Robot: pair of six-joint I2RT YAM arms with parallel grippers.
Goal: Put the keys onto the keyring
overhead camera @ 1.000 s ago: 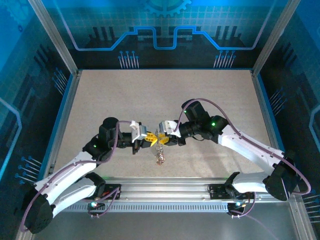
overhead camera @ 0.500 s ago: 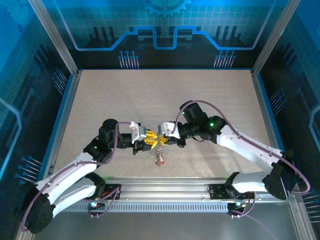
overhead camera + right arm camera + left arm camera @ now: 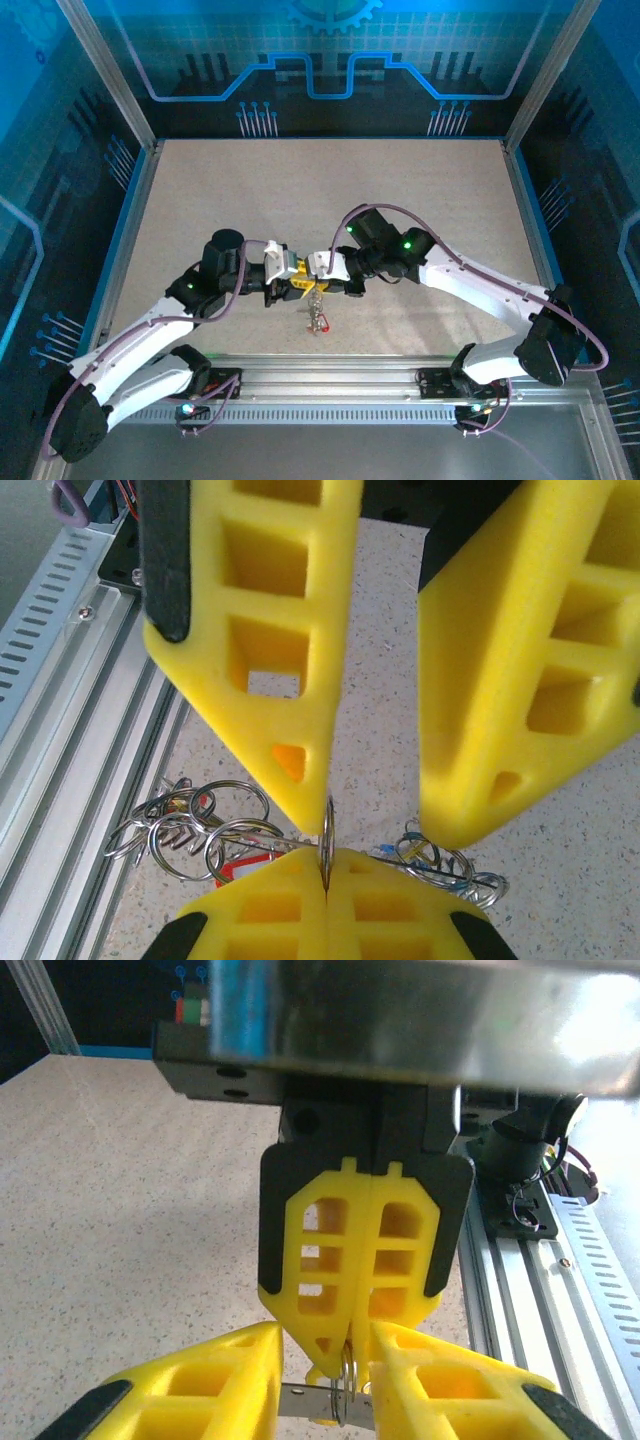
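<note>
Both grippers meet tip to tip well above the tabletop at front centre. My right gripper (image 3: 318, 284) (image 3: 326, 868) is shut on the keyring (image 3: 327, 828), a silver ring seen edge-on (image 3: 345, 1390). A bunch of small silver rings (image 3: 190, 825) and keys hangs from it (image 3: 318, 320), among them a red tag (image 3: 235, 865) and a blue bit (image 3: 385, 848). My left gripper (image 3: 290, 288) (image 3: 325, 1345) stands open, its fingers (image 3: 290, 680) either side of the right fingertips. One left finger touches the ring's top. A flat silver blade (image 3: 300, 1400) lies behind the ring.
An aluminium rail (image 3: 330, 375) (image 3: 560, 1260) runs along the near edge, lower than the hanging bunch. The speckled beige tabletop (image 3: 330, 200) stretches back to blue-lit walls with a raised blue rim (image 3: 128, 230).
The right gripper has sunk slightly, both grippers staying tip to tip. The right arm's elbow swung left. The bunch still hangs beneath them.
</note>
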